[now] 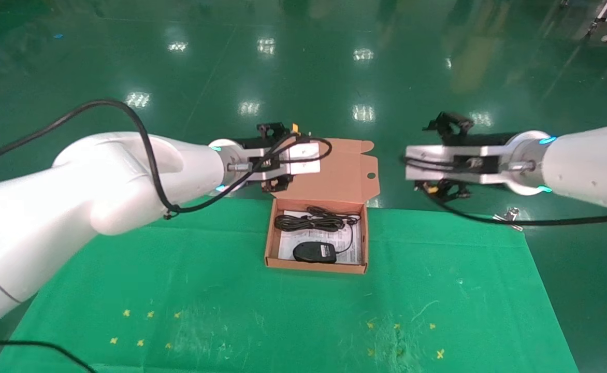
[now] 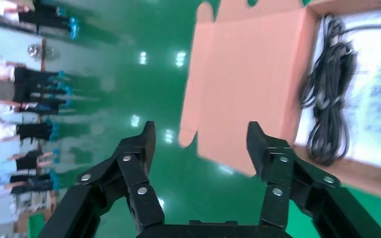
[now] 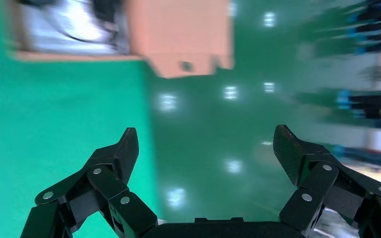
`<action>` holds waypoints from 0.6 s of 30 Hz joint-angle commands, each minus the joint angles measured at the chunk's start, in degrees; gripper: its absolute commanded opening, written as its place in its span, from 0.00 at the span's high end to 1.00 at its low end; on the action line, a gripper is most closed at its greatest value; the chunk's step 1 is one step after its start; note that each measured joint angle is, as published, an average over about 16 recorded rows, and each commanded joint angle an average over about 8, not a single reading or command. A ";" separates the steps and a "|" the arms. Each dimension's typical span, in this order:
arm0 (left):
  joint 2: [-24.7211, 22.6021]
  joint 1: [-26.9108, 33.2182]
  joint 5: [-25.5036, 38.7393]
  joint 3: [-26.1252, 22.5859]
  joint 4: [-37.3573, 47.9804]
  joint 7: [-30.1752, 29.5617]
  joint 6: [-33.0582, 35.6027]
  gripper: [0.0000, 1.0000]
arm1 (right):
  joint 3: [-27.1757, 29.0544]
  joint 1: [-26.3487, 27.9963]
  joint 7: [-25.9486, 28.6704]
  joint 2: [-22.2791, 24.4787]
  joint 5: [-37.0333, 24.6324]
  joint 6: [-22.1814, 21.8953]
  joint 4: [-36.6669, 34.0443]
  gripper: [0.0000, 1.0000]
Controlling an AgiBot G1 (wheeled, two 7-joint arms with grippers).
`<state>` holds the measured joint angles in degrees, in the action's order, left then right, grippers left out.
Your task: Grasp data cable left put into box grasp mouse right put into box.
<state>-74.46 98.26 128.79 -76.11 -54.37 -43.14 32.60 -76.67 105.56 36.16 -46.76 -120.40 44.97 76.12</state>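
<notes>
1. Nearest: green worktop (image 1: 231, 290).
2. Both in box (image 1: 271, 243) already: mouse (image 1: 314, 252), data cable (image 1: 308, 223) lying crosswise.
3. Left hand (image 2: 201, 141) nearer, fingers spread; right hand (image 3: 206, 146) likewise, beside lid, empty.

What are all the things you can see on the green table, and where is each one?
Salmon-orange cardboard box: one, lid open, at the far middle of the table.
Thin black data cable bundle: one, inside the box, at its far end.
Small black oval mouse: one, inside the box, at its near end, cord running along the box's right side.
White printed sheet: one, lying flat on the box bottom under both.
Green cloth table cover: one, with small yellow cross marks near the front.
Left gripper: black, open, empty, raised beside the box lid.
Right gripper: black, open, empty, raised to the right of the box.
</notes>
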 commanded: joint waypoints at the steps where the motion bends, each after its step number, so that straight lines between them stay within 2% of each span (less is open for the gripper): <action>1: 0.08 0.60 0.46 0.15 -0.01 -0.68 0.41 0.00 | -0.39 0.52 -0.09 -0.29 -1.09 0.73 0.52 0.00; 6: 1.82 -0.89 -3.31 2.86 -0.95 0.61 3.19 0.00 | 2.08 -1.31 -1.29 0.03 1.96 2.99 0.68 0.00; 18: 9.11 -7.83 -19.53 13.96 -4.49 6.78 12.86 0.00 | 13.43 -9.58 -5.97 2.30 16.80 10.30 0.05 0.00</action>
<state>-65.36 90.44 109.30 -62.17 -58.85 -36.38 45.45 -63.26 95.99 30.20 -44.47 -103.63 55.26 76.18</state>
